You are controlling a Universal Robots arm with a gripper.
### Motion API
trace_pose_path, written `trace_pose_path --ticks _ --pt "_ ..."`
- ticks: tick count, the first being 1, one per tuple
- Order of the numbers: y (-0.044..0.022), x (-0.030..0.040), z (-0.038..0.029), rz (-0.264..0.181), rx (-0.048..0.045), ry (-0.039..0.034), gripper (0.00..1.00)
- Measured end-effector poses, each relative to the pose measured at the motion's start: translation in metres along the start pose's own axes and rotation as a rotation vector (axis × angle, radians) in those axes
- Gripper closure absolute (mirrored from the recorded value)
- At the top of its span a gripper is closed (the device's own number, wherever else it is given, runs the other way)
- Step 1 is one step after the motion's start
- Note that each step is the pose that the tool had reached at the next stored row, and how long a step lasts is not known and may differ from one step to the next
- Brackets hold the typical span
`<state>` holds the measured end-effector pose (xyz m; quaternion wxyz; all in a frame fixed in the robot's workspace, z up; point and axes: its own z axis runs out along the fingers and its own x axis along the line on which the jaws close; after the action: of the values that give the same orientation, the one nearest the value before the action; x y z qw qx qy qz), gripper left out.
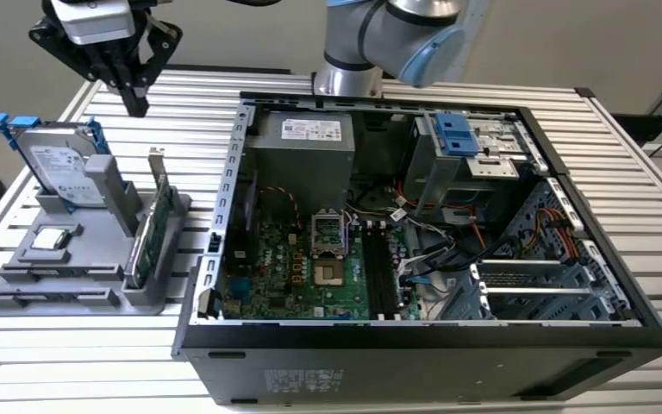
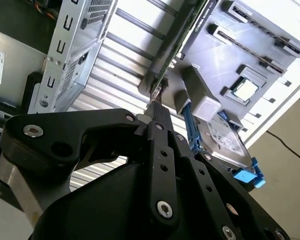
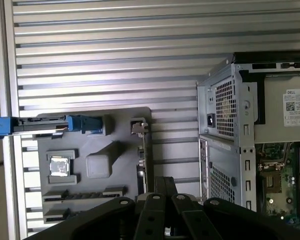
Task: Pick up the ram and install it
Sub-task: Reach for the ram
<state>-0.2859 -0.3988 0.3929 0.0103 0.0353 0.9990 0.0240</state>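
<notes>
Shut, empty claw (image 1: 135, 108) above the parts holder (image 1: 135, 302); ram (image 1: 381, 274) still stood in the holder.

The computer case (image 1: 423, 362) sat centre-right in the exterior view, with the holder at lower left carrying the hard drive (image 1: 61, 168) and green card (image 1: 147, 237). The ram read as a long dark stick in the holder's slots, lower left; that's my read, not certain. The claw hung at upper left, fingers together, nothing between them. Risks as I judged them: the stick might not latch fully and could sit crooked. A descent off-line here could clip the card's bracket or the drive. Writing: white stickers on the power supply (image 1: 302, 155), drive and case front, print not quoted.
</notes>
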Motion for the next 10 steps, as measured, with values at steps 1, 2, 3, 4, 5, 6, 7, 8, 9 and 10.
trace_pose_path --ticks 1,2,3,4,5,6,7,8,9,10 --pt "-0.0001 0.0017 0.0 0.0 0.0 0.0 1.0" --pt "-0.0002 0.0033 -0.0001 0.0 0.0 0.0 1.0" --pt "-0.0004 0.0049 -0.0001 0.0 0.0 0.0 1.0" --pt "-0.0004 0.0065 -0.0001 0.0 0.0 0.0001 1.0" --pt "-0.0006 0.0081 -0.0001 0.0 0.0 0.0 1.0" --pt "-0.0007 0.0097 -0.0002 0.0 0.0 0.0 1.0" --pt "-0.0008 0.0114 -0.0002 0.0 0.0 0.0 1.0" --pt "-0.0009 0.0129 -0.0002 0.0 0.0 0.0 1.0" --pt "-0.001 0.0146 -0.0003 0.0 0.0 0.0001 1.0" --pt "-0.0011 0.0162 -0.0003 0.0 0.0 -0.0001 1.0"
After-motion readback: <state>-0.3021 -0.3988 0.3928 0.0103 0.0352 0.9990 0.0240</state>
